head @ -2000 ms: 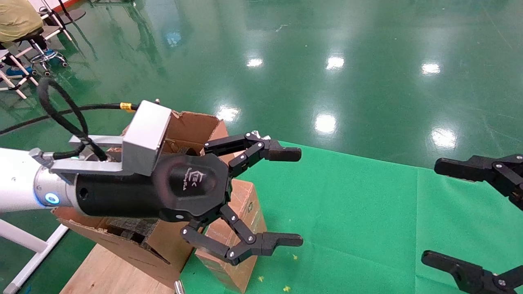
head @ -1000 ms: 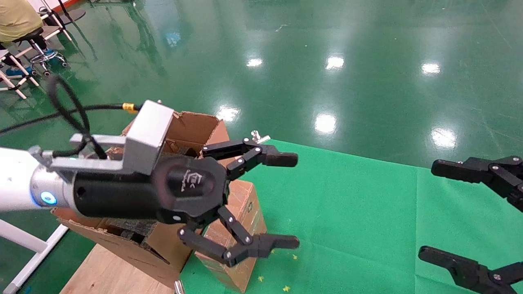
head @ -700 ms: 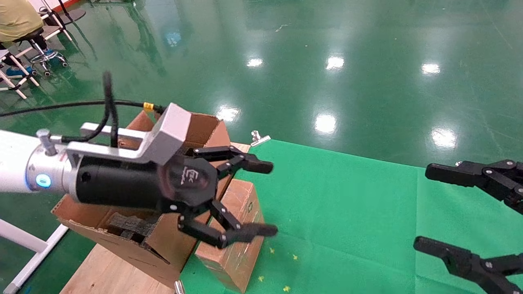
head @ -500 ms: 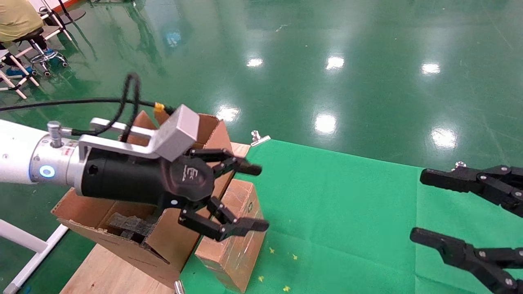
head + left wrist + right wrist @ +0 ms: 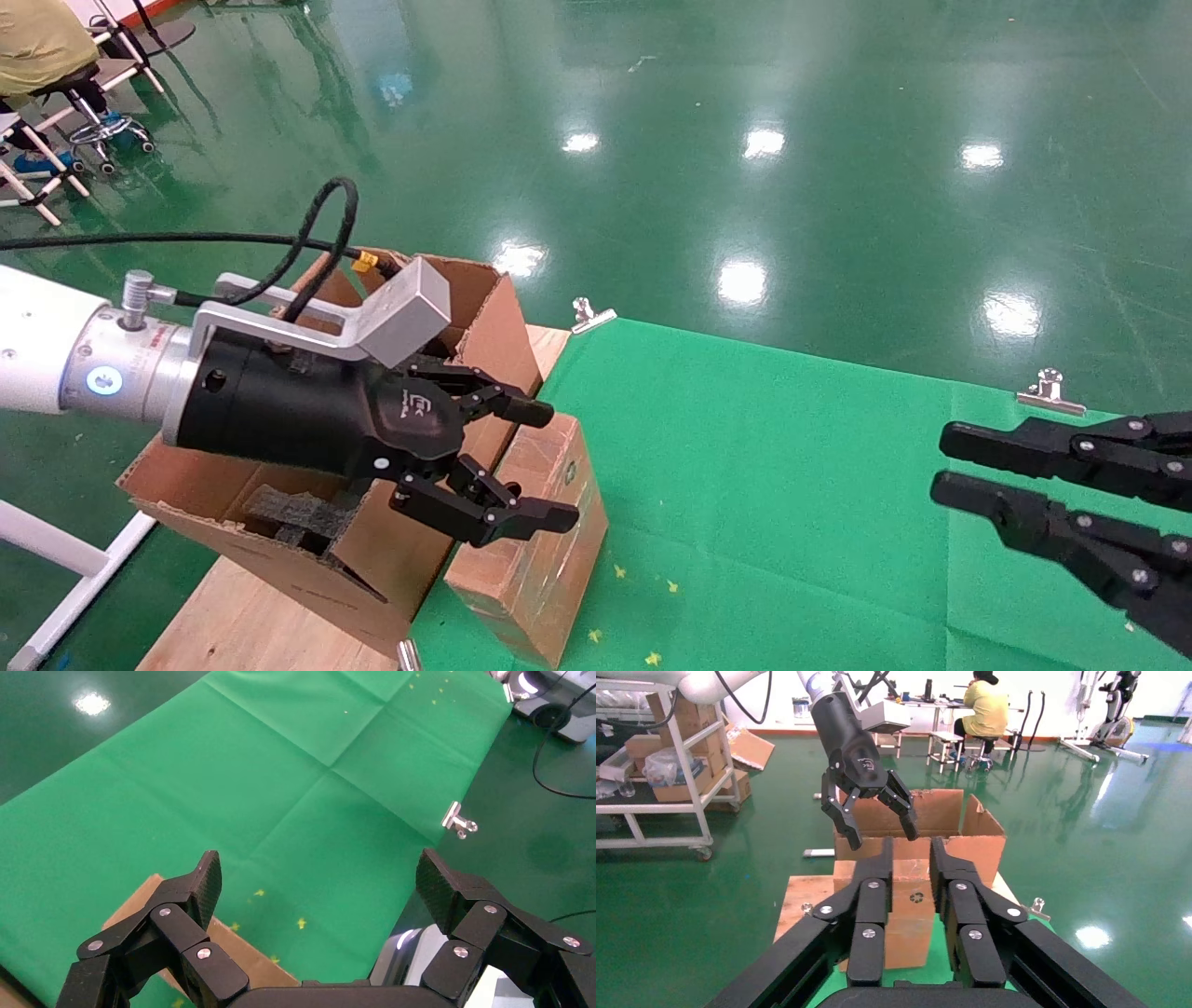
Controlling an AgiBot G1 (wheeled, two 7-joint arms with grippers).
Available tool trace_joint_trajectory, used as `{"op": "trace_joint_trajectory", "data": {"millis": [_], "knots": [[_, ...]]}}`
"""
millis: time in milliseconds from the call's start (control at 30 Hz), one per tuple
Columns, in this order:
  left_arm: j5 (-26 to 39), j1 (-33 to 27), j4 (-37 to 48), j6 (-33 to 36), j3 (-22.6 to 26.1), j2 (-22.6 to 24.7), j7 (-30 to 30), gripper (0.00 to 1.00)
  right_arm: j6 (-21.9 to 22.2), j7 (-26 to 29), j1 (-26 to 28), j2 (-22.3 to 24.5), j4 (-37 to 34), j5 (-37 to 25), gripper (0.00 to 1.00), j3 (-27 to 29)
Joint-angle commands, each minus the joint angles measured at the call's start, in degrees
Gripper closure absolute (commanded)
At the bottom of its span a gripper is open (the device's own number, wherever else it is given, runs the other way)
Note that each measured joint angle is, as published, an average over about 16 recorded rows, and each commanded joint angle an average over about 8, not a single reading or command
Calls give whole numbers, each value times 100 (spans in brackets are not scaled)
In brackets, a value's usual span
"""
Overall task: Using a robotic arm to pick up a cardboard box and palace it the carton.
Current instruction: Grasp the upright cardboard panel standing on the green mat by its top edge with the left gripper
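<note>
The left silver-white robotic arm (image 5: 56,368) with the blue ring light has its black three-link left pincer (image 5: 535,461) hanging just above the small reddish-brown sealed cardboard box (image 5: 535,550). The fingers are spread fully open and have hold of nothing (from the left wrist camera you can see green cloth between the two pads (image 5: 209,878), with a corner of the box below one of them). That box stands upright at the edge of the green cloth-covered table (image 5: 792,522), a little apart from the side of the large brown corrugated carton (image 5: 400,550) with torn flaps, so it's beside the carton and not in it. There are black foam blocks (image 5: 298,517) down inside the carton, which sits on a bare wooden board (image 5: 242,624).

Over on the other side, the all-black right pincer (image 5: 941,461) hovers above the cloth well apart from the box, fingers nearly together with only a thin gap, gripping nothing. A silver binder clip (image 5: 591,315) holds the cloth's far corner.
</note>
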Motion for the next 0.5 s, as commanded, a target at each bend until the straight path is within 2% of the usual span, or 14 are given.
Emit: {"op": "trace_joint_trajectory", "data": {"millis": [33, 133, 267, 500], "knots": [[-44, 30, 8, -1, -17, -3, 44, 0, 0, 0, 0, 0, 0, 0, 100, 0], [152, -87, 6, 0, 80, 7, -157, 0, 0, 0, 0, 0, 0, 0, 100, 0], [678, -496, -56, 58, 367, 96, -750, 0, 0, 0, 0, 0, -1, 0, 100, 0], [1435, -1498, -123, 201, 1365, 432, -1948, 0, 0, 0, 0, 0, -1, 0, 100, -1]]}}
